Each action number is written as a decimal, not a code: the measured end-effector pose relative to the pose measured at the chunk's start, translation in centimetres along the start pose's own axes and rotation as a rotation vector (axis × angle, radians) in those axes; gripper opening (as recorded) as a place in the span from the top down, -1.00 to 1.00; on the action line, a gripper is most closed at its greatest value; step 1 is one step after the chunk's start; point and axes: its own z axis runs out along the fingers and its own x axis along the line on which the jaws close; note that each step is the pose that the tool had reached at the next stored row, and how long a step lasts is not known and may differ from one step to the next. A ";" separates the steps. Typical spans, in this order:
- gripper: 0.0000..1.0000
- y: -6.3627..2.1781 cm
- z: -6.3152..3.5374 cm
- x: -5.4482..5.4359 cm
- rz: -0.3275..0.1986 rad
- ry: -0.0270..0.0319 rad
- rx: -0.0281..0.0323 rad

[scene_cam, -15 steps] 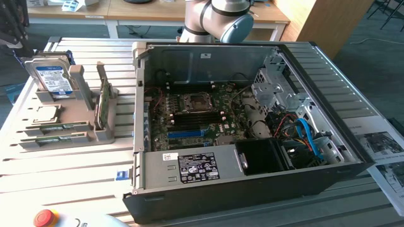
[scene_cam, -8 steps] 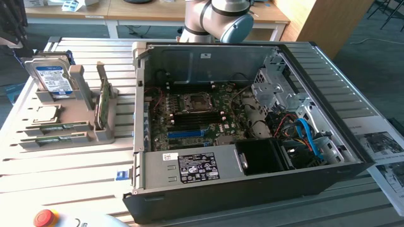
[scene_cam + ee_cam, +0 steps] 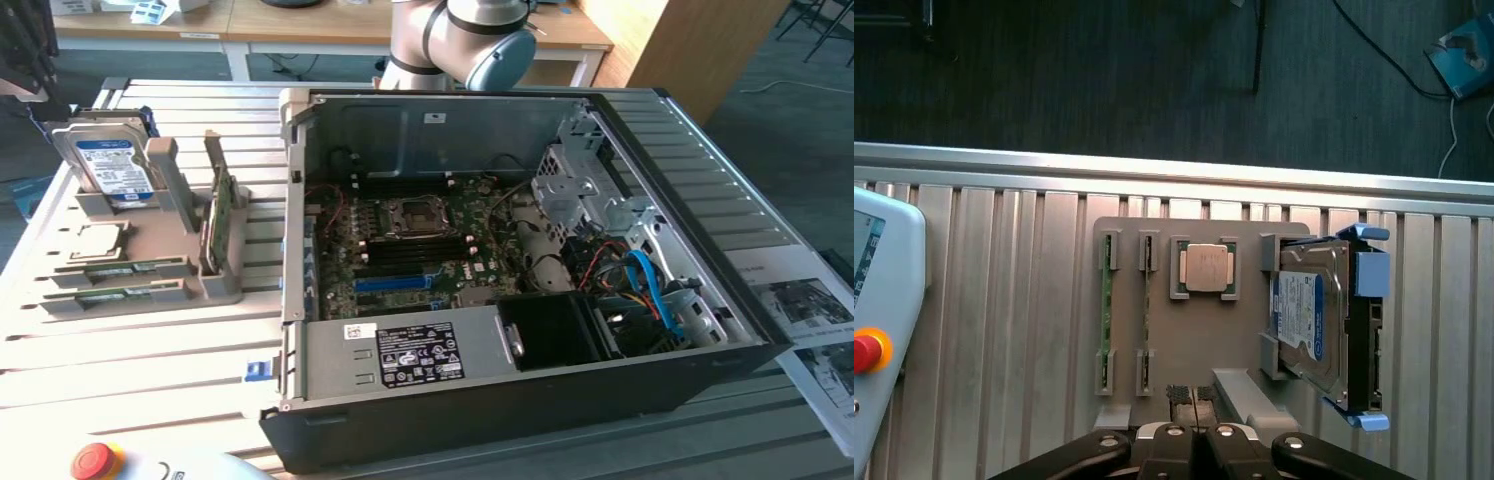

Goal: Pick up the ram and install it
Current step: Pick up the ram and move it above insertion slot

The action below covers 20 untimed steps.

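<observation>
Labels sit on the power supply (image 3: 416, 355) and the hard drive (image 3: 114, 165), but no wording is legible.

**Tally on the bench**

There is one open computer case (image 3: 534, 410) and one grey holder (image 3: 1239, 330). The holder carries two ram sticks (image 3: 1106, 310) (image 3: 1146, 312), one processor (image 3: 1205, 267), one hard drive (image 3: 1309, 320) and one wider green card (image 3: 222, 205). Beyond these there is one red stop button (image 3: 96, 460), one robot arm (image 3: 467, 35), and two printed sheets (image 3: 801, 300) (image 3: 827, 375).
</observation>
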 end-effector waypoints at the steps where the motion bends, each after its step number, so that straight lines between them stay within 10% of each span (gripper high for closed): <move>1: 0.80 0.00 0.00 0.0 0.000 0.0000 0.0000; 20: 0.80 0.00 0.03 0.1 -0.021 0.0008 -0.0008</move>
